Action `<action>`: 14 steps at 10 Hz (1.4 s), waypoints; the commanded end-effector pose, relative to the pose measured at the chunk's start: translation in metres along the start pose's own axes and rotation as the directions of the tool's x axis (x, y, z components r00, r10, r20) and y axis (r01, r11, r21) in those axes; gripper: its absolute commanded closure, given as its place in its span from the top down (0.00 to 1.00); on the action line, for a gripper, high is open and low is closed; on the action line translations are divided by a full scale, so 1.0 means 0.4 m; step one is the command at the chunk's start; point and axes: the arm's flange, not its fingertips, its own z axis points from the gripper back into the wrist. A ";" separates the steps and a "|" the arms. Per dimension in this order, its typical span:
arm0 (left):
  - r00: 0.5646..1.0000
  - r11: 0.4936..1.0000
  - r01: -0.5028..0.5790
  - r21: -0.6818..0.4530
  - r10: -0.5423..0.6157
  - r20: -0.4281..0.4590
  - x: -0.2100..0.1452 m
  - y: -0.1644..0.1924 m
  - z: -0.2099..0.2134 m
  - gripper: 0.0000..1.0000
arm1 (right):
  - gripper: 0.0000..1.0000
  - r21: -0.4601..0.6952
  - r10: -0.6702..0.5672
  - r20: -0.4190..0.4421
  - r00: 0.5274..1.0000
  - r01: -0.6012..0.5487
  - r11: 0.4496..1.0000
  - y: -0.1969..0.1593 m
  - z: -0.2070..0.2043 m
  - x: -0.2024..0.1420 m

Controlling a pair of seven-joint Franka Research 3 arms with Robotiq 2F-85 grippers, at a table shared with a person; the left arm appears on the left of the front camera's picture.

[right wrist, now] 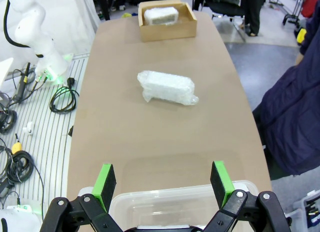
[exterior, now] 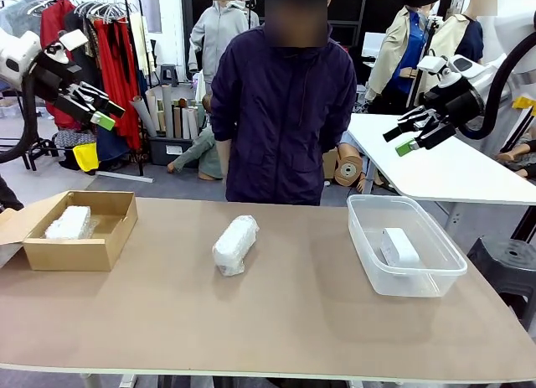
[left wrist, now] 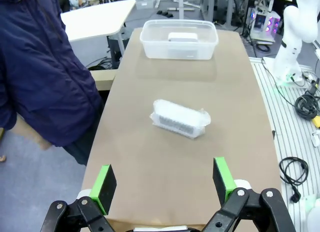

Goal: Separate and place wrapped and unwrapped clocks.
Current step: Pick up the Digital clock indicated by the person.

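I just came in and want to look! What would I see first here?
A bubble-wrapped clock lies alone in the middle of the table. Another wrapped clock sits in the cardboard box at the left, a bare white clock in the clear plastic tub at the right. The left claw and right claw hang open above.

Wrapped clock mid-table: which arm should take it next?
Left, probably. The wrapped clock lies slightly left of centre, and the cardboard box holding the other wrapped clock sits on the left pincer's side.

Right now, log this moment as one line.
left gripper open; right gripper open; wrapped clock mid-table; second wrapped clock in cardboard box; bare clock in tub
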 end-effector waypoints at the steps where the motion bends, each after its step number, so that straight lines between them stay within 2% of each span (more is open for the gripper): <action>1: 1.000 1.000 0.018 -0.004 -0.018 0.011 0.001 -0.003 0.002 1.00 | 1.00 -0.002 0.006 0.000 1.000 -0.006 1.000 0.004 0.003 0.004; 14: 1.000 1.000 0.018 -0.004 -0.018 0.011 0.001 -0.003 0.002 1.00 | 1.00 -0.002 0.006 0.000 1.000 -0.006 1.000 0.004 0.003 0.004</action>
